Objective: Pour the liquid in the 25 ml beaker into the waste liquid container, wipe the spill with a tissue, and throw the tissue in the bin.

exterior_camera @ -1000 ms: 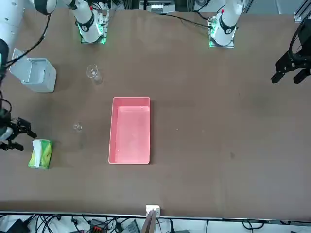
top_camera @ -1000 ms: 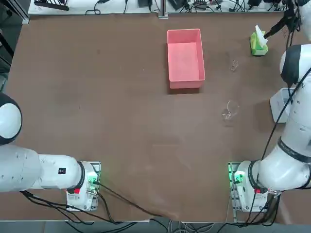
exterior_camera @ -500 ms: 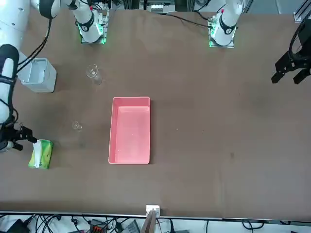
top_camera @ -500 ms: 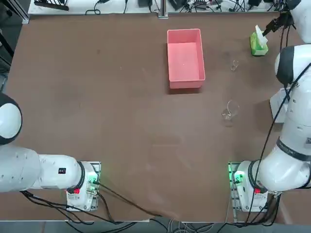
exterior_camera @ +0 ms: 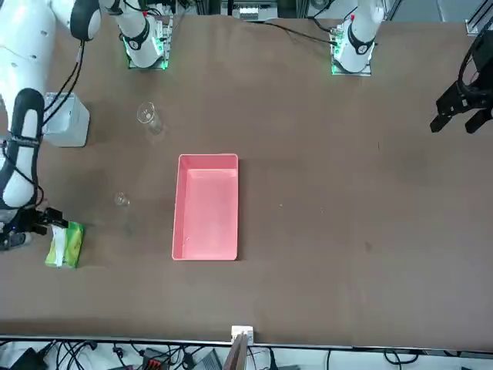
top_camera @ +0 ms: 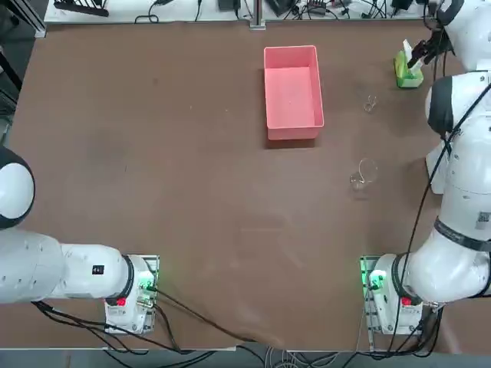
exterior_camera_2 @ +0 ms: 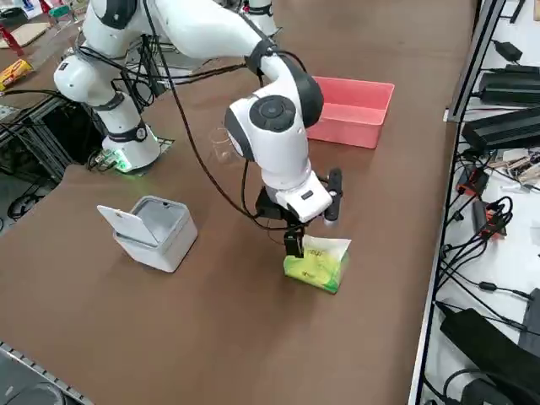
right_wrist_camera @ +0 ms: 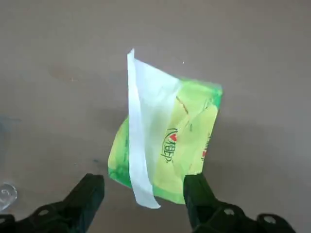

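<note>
Here one pink waste liquid container point(top_camera: 291, 90) and one grey bin point(exterior_camera_2: 152, 229) sit well away from the right gripper point(right_wrist_camera: 143, 194), whose fingers stand apart astride the single white tissue point(right_wrist_camera: 141, 126), likely light, limp, best pinched at its upstanding edge.

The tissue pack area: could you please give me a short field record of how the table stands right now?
right tool: open, poised over the green tissue pack, fingers either side of the white sheet, nothing held
tissue pack: near the table edge, sheet sticking up
25 ml beaker: upright, between pack and waste liquid container
larger beaker: standing apart, nearer the arm bases
bin: lid open
spill: none discernible
</note>
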